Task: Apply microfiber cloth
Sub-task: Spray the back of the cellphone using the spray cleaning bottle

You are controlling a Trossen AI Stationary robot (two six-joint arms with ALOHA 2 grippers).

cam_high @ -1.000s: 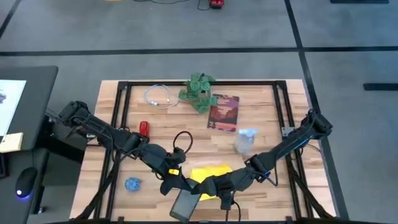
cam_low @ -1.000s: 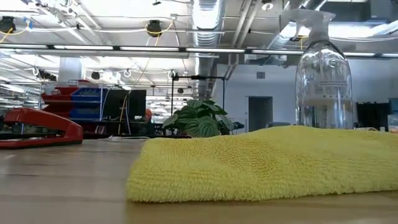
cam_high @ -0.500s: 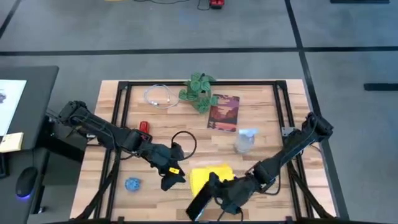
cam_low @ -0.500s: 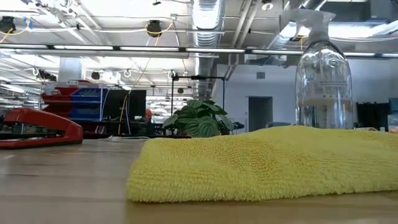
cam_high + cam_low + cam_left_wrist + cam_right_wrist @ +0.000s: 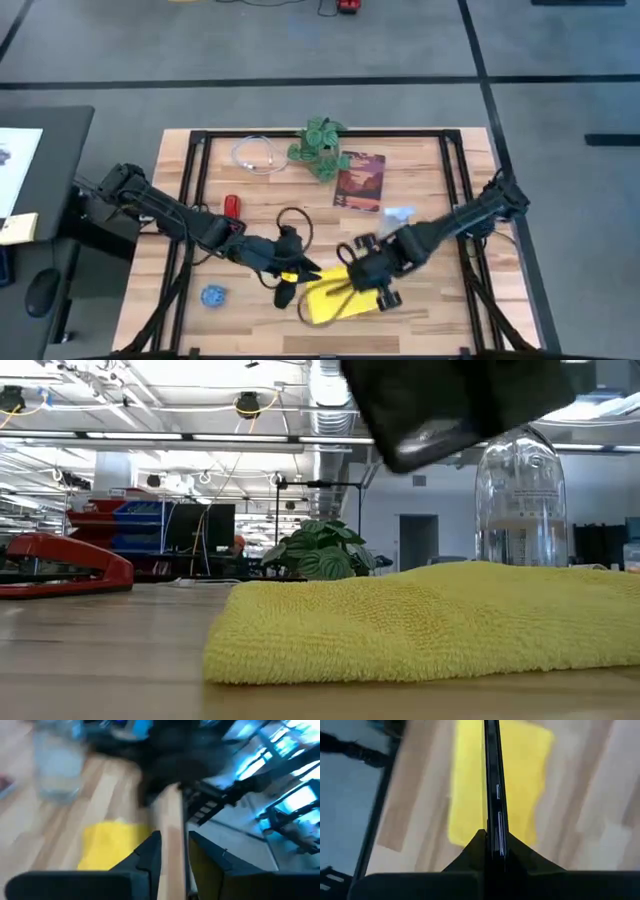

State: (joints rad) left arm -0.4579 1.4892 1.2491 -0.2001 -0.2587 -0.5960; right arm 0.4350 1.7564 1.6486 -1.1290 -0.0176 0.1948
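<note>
Yellow microfiber cloth point(image 5: 338, 296) lies near the table's point(image 5: 420, 160) front edge in the high view, the right gripper point(image 5: 368, 270) over it and the left gripper point(image 5: 292, 272) just beside it. Low view: cloth flat, a dark object overhead, spray bottle point(image 5: 520, 490) behind. Left wrist: whether those fingers are parted or closed I cannot tell. Right wrist: fingers clenched on the edge-on smartphone point(image 5: 493, 785). Risk: the thin phone slipping out onto the cloth.

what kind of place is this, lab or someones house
Most likely a lab or workshop. The low view shows exposed ceiling ducts and strip lights over an open floor with blue storage bins, and the wooden table sits in a black metal frame.
</note>
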